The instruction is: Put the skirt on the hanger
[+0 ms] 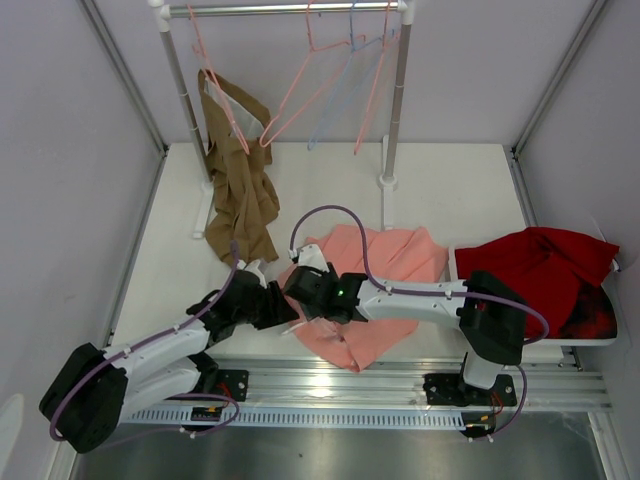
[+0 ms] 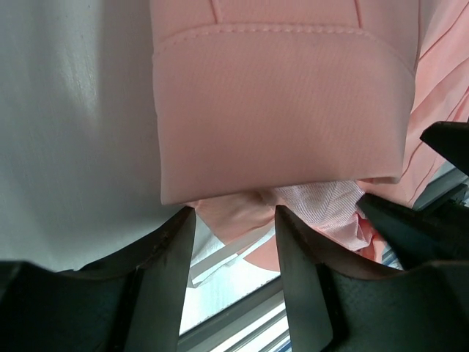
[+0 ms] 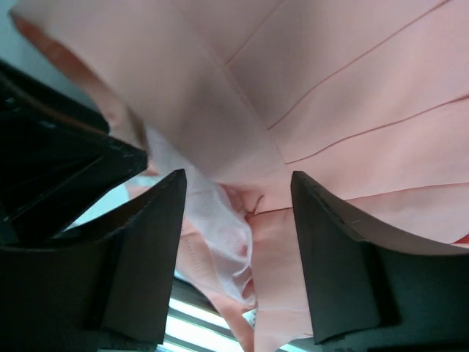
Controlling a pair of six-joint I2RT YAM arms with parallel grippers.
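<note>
One skirt [image 1: 365,275] lies on the white table [image 1: 450,190], near edge; left gripper [image 2: 231,213] and right gripper [image 3: 238,176] are at its edge, fingers apart, clamping nothing; one brown garment [image 1: 240,190], one red cloth [image 1: 540,265]; rail [image 1: 280,8] carries three pink hangers [image 1: 288,100], one blue hanger [image 1: 335,105]; pale walls.

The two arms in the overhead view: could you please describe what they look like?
Both the left arm and right arm have white links with bulky black joints, each trailed by a looping purple cable. The right arm shows a small green light. The fingers are black tapered wedges.
</note>
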